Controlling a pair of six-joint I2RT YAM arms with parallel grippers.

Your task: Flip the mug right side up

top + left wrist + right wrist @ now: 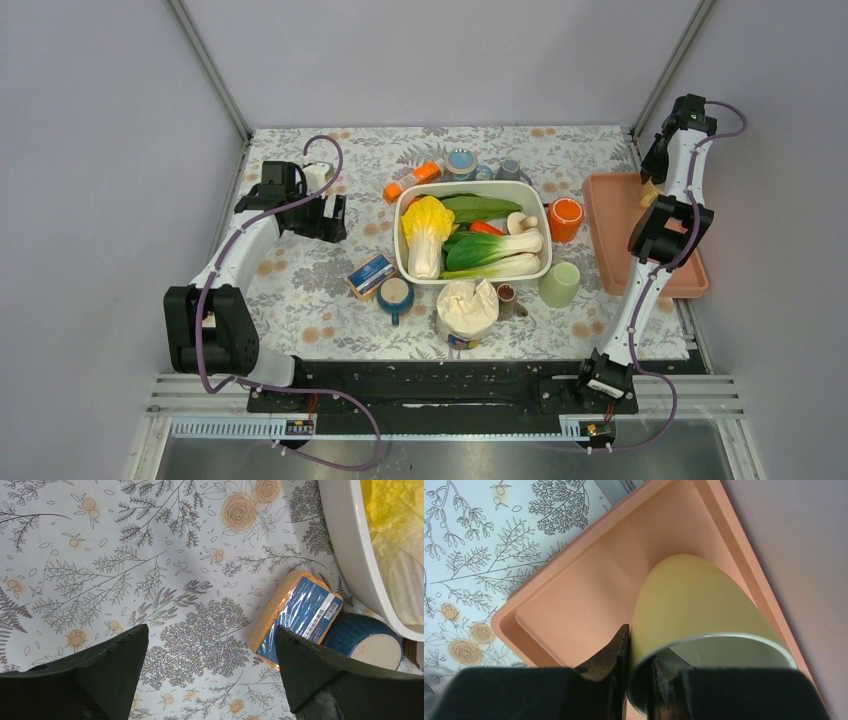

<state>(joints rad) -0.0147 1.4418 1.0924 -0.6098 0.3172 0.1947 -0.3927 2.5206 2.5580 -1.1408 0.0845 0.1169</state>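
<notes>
A pale yellow mug point(694, 595) with a grey inside is held over the pink tray point(574, 615). My right gripper point(640, 640) is shut on its rim, one finger outside the wall and one inside. The mug's open mouth faces the wrist camera and its base points toward the tray. In the top view only a small yellow part of the mug point(649, 192) shows under the right gripper point(652, 185) at the tray's point(612, 215) far end. My left gripper point(210, 645) is open and empty above the tablecloth, also seen in the top view point(335, 218).
A white basin point(403, 215) of vegetables stands mid-table. Around it are a blue-wrapped sponge point(371, 274), a blue mug point(395, 296), a white tub point(467, 310), a green cup point(560, 284) and an orange cup point(565, 218). The sponge point(300, 612) and blue mug point(360, 637) lie right of the left fingers.
</notes>
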